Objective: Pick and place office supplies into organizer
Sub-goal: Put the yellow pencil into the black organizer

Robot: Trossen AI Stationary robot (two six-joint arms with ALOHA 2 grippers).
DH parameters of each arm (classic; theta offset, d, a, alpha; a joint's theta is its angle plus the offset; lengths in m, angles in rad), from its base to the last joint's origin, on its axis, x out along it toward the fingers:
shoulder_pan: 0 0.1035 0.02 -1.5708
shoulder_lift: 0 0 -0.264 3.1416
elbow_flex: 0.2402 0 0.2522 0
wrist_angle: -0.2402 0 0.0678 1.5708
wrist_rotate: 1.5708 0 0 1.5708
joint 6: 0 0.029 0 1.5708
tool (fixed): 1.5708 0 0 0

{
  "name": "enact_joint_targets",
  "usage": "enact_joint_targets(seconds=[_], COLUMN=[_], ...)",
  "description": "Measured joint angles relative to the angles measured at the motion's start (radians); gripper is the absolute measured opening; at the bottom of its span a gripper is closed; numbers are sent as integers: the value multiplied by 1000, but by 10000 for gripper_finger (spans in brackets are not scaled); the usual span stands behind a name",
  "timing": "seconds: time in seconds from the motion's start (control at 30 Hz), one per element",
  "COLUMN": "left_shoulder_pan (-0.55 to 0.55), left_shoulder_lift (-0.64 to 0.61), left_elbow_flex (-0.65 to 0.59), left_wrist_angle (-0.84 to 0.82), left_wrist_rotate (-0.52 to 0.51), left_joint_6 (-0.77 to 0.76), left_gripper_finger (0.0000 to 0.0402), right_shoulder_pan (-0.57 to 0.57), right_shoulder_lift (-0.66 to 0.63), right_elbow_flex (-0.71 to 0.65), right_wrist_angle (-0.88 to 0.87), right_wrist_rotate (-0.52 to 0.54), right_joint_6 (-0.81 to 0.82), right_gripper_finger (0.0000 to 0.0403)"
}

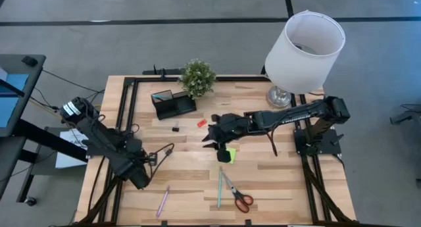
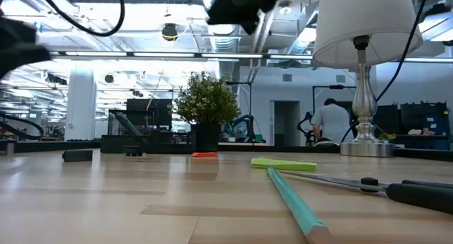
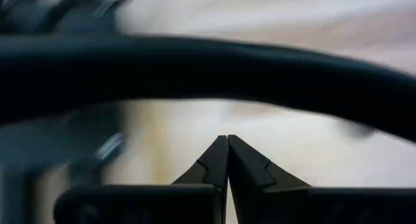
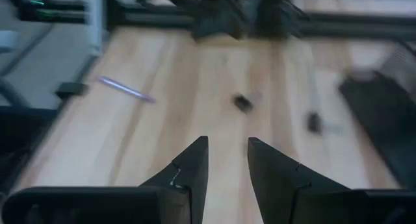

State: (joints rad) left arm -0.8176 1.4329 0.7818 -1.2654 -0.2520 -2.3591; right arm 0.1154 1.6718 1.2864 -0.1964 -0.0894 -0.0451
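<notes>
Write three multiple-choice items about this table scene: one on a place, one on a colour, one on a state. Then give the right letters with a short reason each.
1. Where does the organizer stand?
A. beside the potted plant
B. under the lamp
C. next to the scissors

2. What colour is the sticky-note pad?
A. blue
B. lime green
C. white

3. How are the fingers of the right gripper?
A. shut on a pen
B. shut and empty
C. open and empty

Answers: 1 A, the high view shows the black tray just left of the plant. 2 B, it shows lime green in the high and low views. 3 C, the right wrist view shows a gap between the fingers with nothing in it.
</notes>
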Motion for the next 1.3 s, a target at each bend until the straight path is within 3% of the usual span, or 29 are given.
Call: enact_joint_targets(seconds=[0.07, 0.3, 0.47, 0.67, 0.87, 0.97, 1.13, 1.3], left_shoulder_pan=[-15, -28, -28, -28, -29, -28, -14, -2], left_shoulder_lift=[17, 20, 20, 20, 19, 19, 19, 20], left_elbow_flex=[0, 6, -28, -118, -196, -197, -200, -200], left_wrist_angle=[0, 6, -48, 90, 212, 214, 252, 249], left_wrist_rotate=[72, 23, 191, 210, 313, 303, 180, 127], left_joint_6=[-14, -1, -19, -21, -27, -32, -6, 12], left_gripper_finger=[0, 0, 0, 0, 0, 0, 0, 0], right_shoulder_pan=[-3, -59, -99, -111, -111, -111, -113, -124], right_shoulder_lift=[17, 104, 136, 136, 136, 135, 135, 135], right_elbow_flex=[0, -1, -1, -1, -1, -1, -1, -1], right_wrist_angle=[67, 151, 118, 108, 114, 115, 130, 132], right_wrist_rotate=[-15, -18, -64, -78, -86, -100, -101, -103], right_joint_6=[-36, -58, -35, -42, -44, -44, -46, -60], right_gripper_finger=[102, 102, 102, 102, 102, 102, 102, 102])
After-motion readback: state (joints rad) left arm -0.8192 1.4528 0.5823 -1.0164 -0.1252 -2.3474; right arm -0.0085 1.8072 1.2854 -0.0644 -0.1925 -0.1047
